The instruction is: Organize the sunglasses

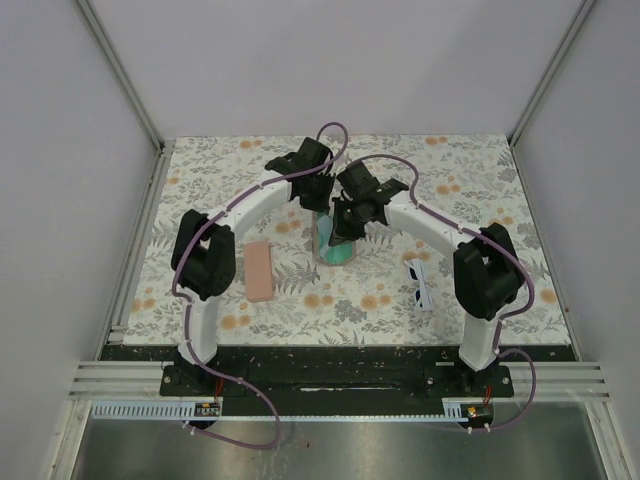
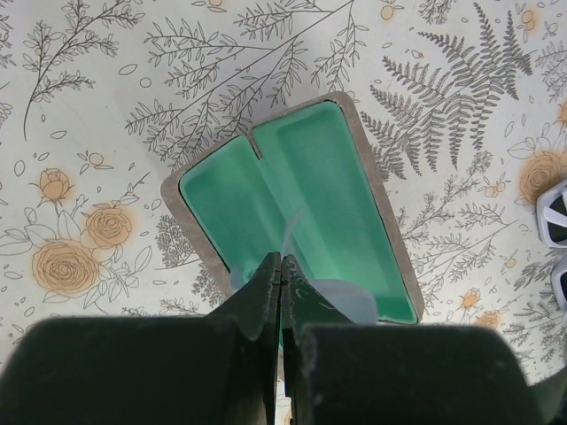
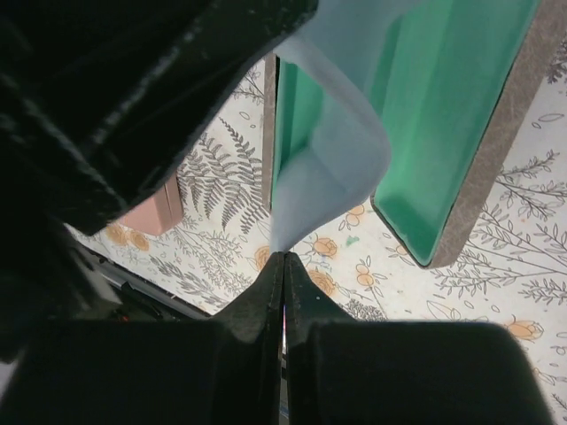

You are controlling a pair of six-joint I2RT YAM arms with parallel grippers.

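Note:
The white-framed sunglasses [image 1: 421, 285] lie on the floral table to the right; their edge shows in the left wrist view [image 2: 554, 221]. I cannot make out the black-framed pair. An open case with a green lining [image 1: 338, 252] lies at the centre, under both grippers. My left gripper [image 1: 318, 195] [image 2: 281, 261] is shut on a light blue cloth [image 2: 350, 301] above the case [image 2: 376, 190]. My right gripper [image 1: 345, 225] [image 3: 284, 257] is shut on a corner of the same cloth [image 3: 332, 168], above the case [image 3: 496, 168]. The cloth hangs between the two grippers.
A closed pink case [image 1: 260, 270] lies left of the open case, and it shows in the right wrist view [image 3: 159, 208]. White walls stand round the table on three sides. Both arm bases stand at the near edge.

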